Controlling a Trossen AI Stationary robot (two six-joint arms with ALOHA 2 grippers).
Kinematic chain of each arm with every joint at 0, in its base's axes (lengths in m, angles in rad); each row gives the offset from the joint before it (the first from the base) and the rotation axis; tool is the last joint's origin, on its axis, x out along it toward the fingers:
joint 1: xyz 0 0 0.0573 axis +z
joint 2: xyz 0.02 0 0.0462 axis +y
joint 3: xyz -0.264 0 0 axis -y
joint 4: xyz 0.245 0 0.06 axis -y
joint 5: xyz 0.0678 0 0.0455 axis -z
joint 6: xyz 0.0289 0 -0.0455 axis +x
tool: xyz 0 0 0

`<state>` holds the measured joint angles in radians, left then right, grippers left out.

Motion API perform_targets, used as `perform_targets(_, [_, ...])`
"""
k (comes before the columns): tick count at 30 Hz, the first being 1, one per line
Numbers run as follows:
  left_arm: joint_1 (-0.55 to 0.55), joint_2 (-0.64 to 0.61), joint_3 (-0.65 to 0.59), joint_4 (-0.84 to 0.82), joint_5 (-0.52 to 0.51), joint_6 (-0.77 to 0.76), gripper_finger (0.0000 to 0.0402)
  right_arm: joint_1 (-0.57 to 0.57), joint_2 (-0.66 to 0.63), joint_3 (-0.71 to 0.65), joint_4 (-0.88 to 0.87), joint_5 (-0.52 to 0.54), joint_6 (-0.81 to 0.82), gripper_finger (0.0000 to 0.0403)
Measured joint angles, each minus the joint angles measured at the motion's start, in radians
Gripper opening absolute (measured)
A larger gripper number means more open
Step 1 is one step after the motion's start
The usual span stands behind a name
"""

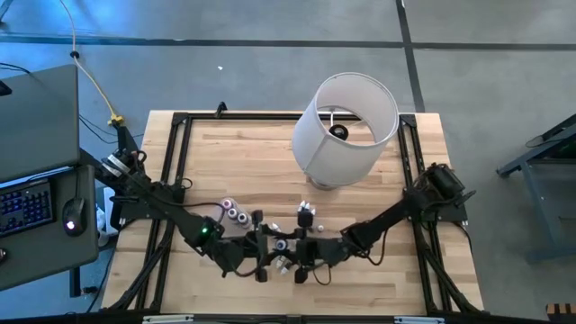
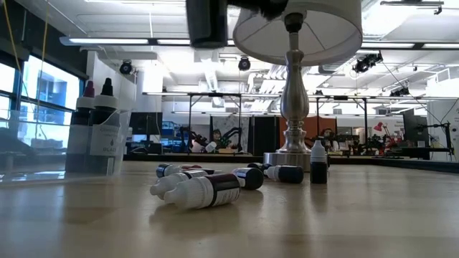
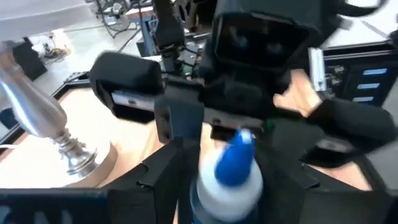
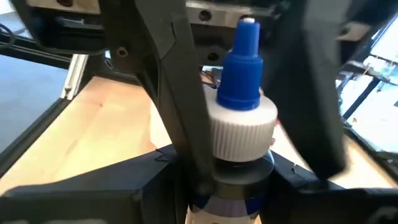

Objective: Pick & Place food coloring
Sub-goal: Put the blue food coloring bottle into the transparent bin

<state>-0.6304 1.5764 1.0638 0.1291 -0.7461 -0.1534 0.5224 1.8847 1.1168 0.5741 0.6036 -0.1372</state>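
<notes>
Bottle (image 4: 242,118) with blue cap sits gripped in right gripper (image 1: 306,255); left gripper (image 1: 263,245) state unclear; label blurred.

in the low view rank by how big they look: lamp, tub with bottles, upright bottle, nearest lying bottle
1. lamp
2. tub
3. nearest lying bottle, though it sits closest to the camera, so its lead over the next is unsure
4. upright bottle
</notes>
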Motion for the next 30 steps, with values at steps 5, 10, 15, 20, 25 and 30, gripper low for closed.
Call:
perform_targets(5, [-0.001, 0.0, 0.0, 0.008, -0.008, 0.015, 0.0161, 0.019, -0.024, -0.001, -0.033, 0.046, -0.006, 0.0126])
perform_targets(10, [-0.001, 0.0, -0.002, 0.042, -0.007, 0.057, 0.0139, 0.016, -0.025, -0.001, -0.031, 0.042, 0.001, 0.0126])
perform_targets(15, [0.0, 0.001, -0.002, 0.048, -0.003, 0.071, 0.011, 0.016, -0.026, -0.001, -0.031, 0.045, 0.004, 0.0126])
perform_targets(20, [0.0, 0.001, -0.002, 0.05, -0.006, 0.071, 0.0109, 0.016, -0.026, -0.001, -0.031, 0.046, -0.002, 0.0127])
perform_targets(25, [0.0, 0.001, -0.003, 0.051, -0.005, 0.074, 0.011, 0.016, -0.026, -0.001, -0.033, 0.045, -0.019, 0.0142])
perform_targets(30, [0.002, -0.009, -0.003, 0.046, 0.003, 0.071, 0.011, 0.016, -0.027, 0.0, -0.035, 0.039, -0.021, 0.0186])
